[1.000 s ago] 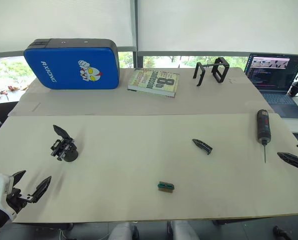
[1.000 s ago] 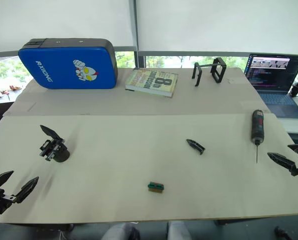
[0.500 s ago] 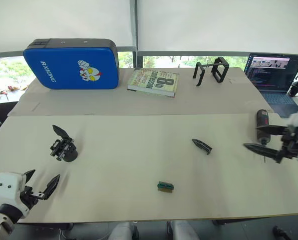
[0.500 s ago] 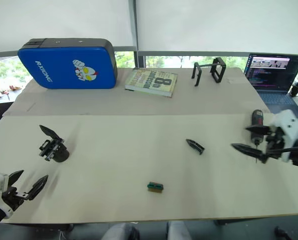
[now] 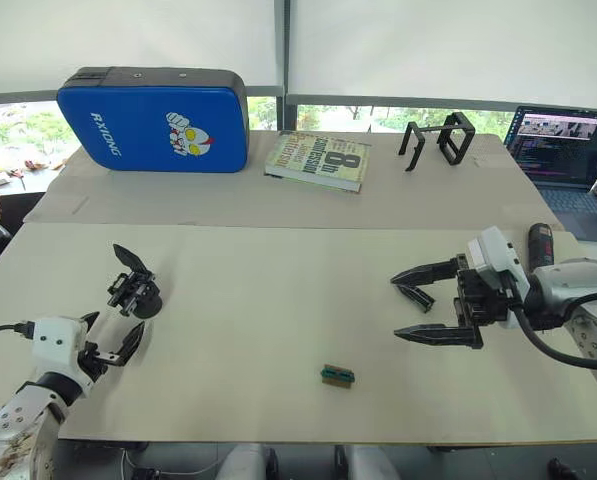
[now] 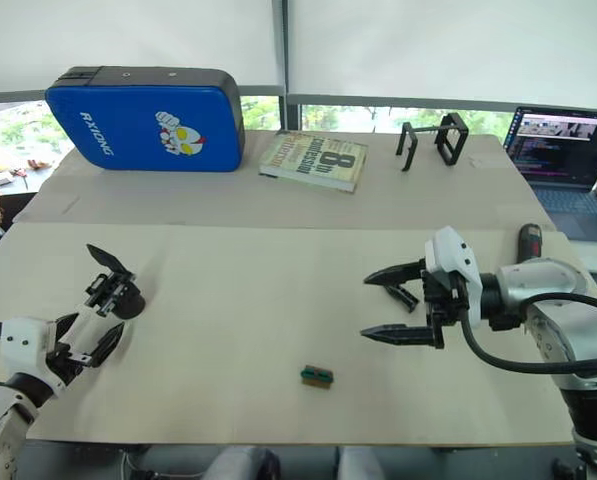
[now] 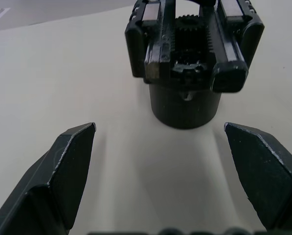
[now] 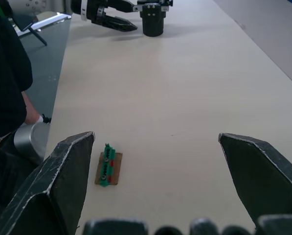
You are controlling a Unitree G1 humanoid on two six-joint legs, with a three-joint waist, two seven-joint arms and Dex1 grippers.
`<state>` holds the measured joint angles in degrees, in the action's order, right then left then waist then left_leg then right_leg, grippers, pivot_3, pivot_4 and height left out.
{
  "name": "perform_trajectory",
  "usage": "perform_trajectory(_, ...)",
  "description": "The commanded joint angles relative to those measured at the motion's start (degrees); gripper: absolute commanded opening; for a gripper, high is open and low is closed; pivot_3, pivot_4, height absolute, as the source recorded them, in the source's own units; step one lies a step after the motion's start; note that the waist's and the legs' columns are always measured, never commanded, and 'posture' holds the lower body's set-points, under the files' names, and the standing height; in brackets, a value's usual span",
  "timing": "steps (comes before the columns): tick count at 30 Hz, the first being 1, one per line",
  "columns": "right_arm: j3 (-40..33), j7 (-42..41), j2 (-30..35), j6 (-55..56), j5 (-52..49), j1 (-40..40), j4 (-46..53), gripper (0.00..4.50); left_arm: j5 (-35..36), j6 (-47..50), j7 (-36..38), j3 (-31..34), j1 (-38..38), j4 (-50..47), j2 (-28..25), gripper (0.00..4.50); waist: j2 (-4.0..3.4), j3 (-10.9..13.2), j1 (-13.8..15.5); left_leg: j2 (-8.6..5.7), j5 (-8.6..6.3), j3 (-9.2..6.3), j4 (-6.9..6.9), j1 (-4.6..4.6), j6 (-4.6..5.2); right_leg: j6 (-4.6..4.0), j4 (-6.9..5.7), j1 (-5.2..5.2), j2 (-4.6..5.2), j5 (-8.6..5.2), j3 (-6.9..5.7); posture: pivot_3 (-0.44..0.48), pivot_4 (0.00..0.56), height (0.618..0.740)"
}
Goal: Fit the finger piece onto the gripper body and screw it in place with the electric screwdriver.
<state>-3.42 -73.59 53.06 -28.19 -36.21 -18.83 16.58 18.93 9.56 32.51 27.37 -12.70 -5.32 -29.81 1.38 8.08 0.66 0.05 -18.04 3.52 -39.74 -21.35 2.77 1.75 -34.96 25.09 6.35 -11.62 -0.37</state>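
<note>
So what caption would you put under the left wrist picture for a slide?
Left pincer, open, faces the gripper body standing on the pale table, not yet touching it.

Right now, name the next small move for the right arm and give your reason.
Probably lower the right gripper and close on the finger piece. Its fingers are wide open with the piece lying below them on the table, untouched. The left gripper already hangs open before the gripper body, so the piece seems to be what is missing.
</note>
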Motion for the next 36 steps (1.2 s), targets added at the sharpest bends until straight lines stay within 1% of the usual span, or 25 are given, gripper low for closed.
perform_trajectory(1, 0.14, 0.76, -1.00, 0.97, 0.62, -0.96, 0.48, 4.49, -1.46, -2.85, -1.48, -1.22, 2.85, 2.10, 0.48, 4.50, 0.00, 0.00, 0.03, 0.00, 0.00, 0.00, -0.01, -0.04, 0.00, -0.03, -0.01, 0.02, 0.09, 0.02, -0.25, 0.000, 0.150, 0.740)
perform_trajectory(4, 0.33, 1.02, -1.73, 0.79, 0.85, -1.05, 0.73, 4.49, -1.29, -3.35, -2.29, -1.35, 4.96, 4.11, 0.72, 4.50, 0.00, 0.00, 0.00, -0.03, 0.00, -0.01, -0.02, -0.10, 0.00, -0.03, 0.02, 0.04, 0.15, 0.03, -0.49, 0.000, 0.150, 0.740)
perform_trajectory(8, 0.60, 1.26, -2.32, 0.71, 1.17, -1.09, 0.62, 4.49, -2.10, -4.36, -2.17, -3.30, 6.85, 6.01, 0.75, 4.50, 0.00, 0.00, -0.07, -0.05, 0.00, 0.00, -0.04, -0.09, 0.00, -0.02, 0.01, 0.04, 0.17, 0.04, -0.57, 0.000, 0.150, 0.740)
perform_trajectory(14, 0.87, 1.71, -2.84, 0.43, 1.44, -0.60, 1.16, 4.49, -2.40, -4.91, -3.25, -5.50, 8.44, 6.13, 2.33, 4.50, 0.00, 0.00, -0.07, -0.07, 0.01, 0.00, -0.07, -0.07, -0.01, 0.00, -0.03, 0.01, 0.16, 0.07, -0.65, 0.000, 0.150, 0.740)
perform_trajectory(17, 0.96, 2.07, -3.04, 0.34, 1.35, -0.38, 1.40, 4.50, -2.68, -5.88, -3.58, -5.85, 7.89, 5.60, 3.11, 3.65, 0.00, 0.00, -0.08, -0.09, 0.01, 0.01, -0.08, -0.07, -0.01, 0.02, -0.03, 0.01, 0.16, 0.08, -0.71, 0.000, 0.150, 0.740)
perform_trajectory(18, 0.95, 2.12, -3.02, 0.35, 1.31, -0.36, 1.38, 4.50, -2.66, -5.99, -3.65, -5.94, 7.33, 4.96, 3.30, 3.30, 0.00, 0.00, -0.04, -0.08, 0.01, 0.00, -0.08, -0.07, -0.01, 0.02, -0.02, 0.01, 0.16, 0.08, -0.74, 0.000, 0.150, 0.740)
perform_trajectory(19, 0.92, 2.17, -3.02, 0.35, 1.27, -0.38, 1.33, 4.50, -2.57, -5.97, -3.78, -6.02, 6.73, 4.19, 3.50, 2.76, 0.00, 0.00, -0.03, -0.09, 0.01, 0.00, -0.07, -0.07, -0.01, 0.02, -0.02, 0.01, 0.16, 0.08, -0.74, 0.000, 0.150, 0.740)
perform_trajectory(20, 0.84, 2.21, -3.02, 0.36, 1.23, -0.41, 1.24, 4.50, -2.45, -5.85, -4.04, -6.17, 6.02, 3.13, 3.85, 2.34, 0.00, 0.00, -0.04, -0.09, 0.01, 0.00, -0.07, -0.07, -0.01, 0.02, -0.02, 0.01, 0.16, 0.08, -0.75, 0.000, 0.150, 0.740)
perform_trajectory(23, 0.46, 2.73, -3.22, 0.44, 1.13, -0.49, 0.87, 4.50, -2.84, -4.77, -5.70, -8.56, 3.57, -3.22, 6.06, 2.30, 0.00, 0.00, -0.10, -0.10, -0.01, 0.02, -0.08, -0.08, 0.02, 0.04, 0.02, 0.00, 0.19, 0.09, -0.73, 0.000, 0.150, 0.740)
perform_trajectory(25, 0.53, 3.11, -3.44, 0.74, 1.24, -0.27, 0.91, 4.50, -3.36, -1.87, -9.59, -11.73, 3.18, -9.25, 9.63, 2.30, 0.01, 0.00, 0.05, -0.12, -0.01, 0.02, -0.08, -0.09, 0.02, 0.06, 0.06, -0.01, 0.23, 0.11, -0.72, 0.000, 0.150, 0.740)
perform_trajectory(28, 0.89, 4.18, -4.37, 1.27, 1.75, 0.16, 1.10, 4.50, -6.71, 2.69, -16.26, -18.31, 3.60, -16.44, 15.64, 2.30, 0.05, 0.01, 0.97, -0.17, -0.01, -0.03, -0.22, -0.23, 0.03, 0.14, 0.08, -0.05, 0.28, 0.15, -0.74, 0.000, 0.150, 0.740)
perform_trajectory(30, 1.23, 4.84, -5.02, 1.82, 2.51, 0.46, 1.22, 4.50, -10.22, 6.03, -21.06, -22.13, 4.44, -19.19, 19.10, 2.30, 0.07, 0.02, 1.14, -0.19, -0.01, -0.04, -0.36, -0.33, 0.02, 0.18, 0.07, -0.04, 0.22, 0.18, -0.75, 0.000, 0.150, 0.740)
perform_trajectory(33, 1.56, 5.48, -5.68, 2.32, 3.34, 0.52, 1.30, 4.50, -13.68, 11.43, -26.88, -24.98, 5.97, -21.47, 22.92, 2.30, 0.09, 0.03, 1.01, -0.20, -0.03, -0.03, -0.42, -0.35, 0.07, 0.20, 0.04, -0.03, 0.09, 0.21, -0.83, 0.000, 0.150, 0.740)
perform_trajectory(36, 1.62, 6.34, -6.45, 2.40, 3.81, -0.07, 1.05, 4.50, -16.86, 11.70, -28.78, -27.18, 7.28, -21.85, 23.58, 2.30, 0.10, 0.04, 0.21, -0.18, -0.01, -0.03, -0.41, -0.31, 0.07, 0.15, -0.02, -0.01, -0.21, 0.23, -0.84, 0.000, 0.150, 0.740)
